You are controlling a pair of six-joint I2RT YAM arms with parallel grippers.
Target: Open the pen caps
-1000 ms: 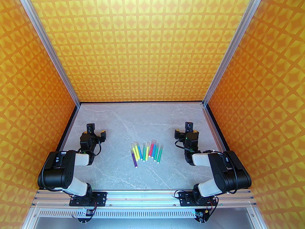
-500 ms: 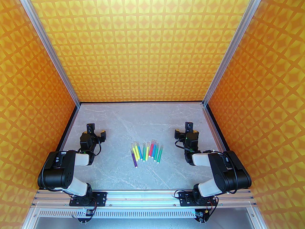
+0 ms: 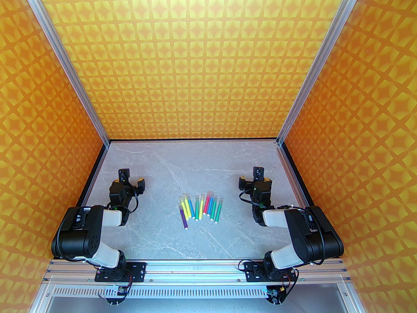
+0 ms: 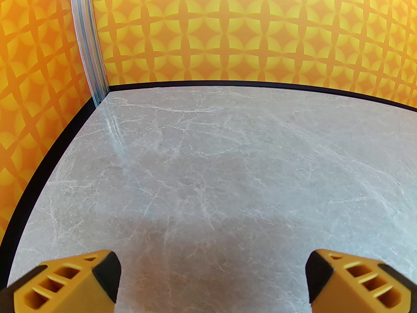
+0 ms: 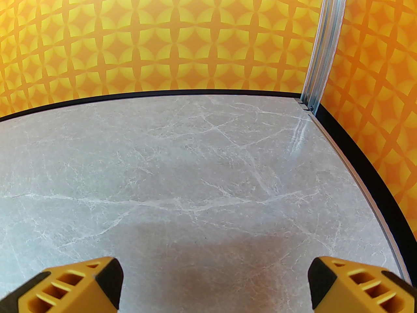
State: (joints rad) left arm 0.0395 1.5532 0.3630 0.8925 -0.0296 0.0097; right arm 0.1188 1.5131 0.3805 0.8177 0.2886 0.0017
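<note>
Several pens (image 3: 200, 208) lie side by side at the middle of the grey marble table, with purple, yellow, blue, green and pink-red barrels. Their pen caps (image 3: 185, 197), pale translucent tubes, sit on the far ends of the barrels; white plugs point toward the near edge. My left gripper (image 3: 131, 182) rests low over the table well to the left of the row, open with nothing between its yellow fingers (image 4: 101, 274). Well to the right of the row my right gripper (image 3: 255, 181) is likewise open and empty, its fingers (image 5: 104, 277) wide apart.
Orange patterned walls close the table on the left, back and right, with aluminium posts (image 3: 104, 139) (image 3: 280, 139) at the far corners. Bare marble (image 4: 211, 161) stretches ahead of both grippers. An aluminium rail (image 3: 195, 266) carries the arm bases at the near edge.
</note>
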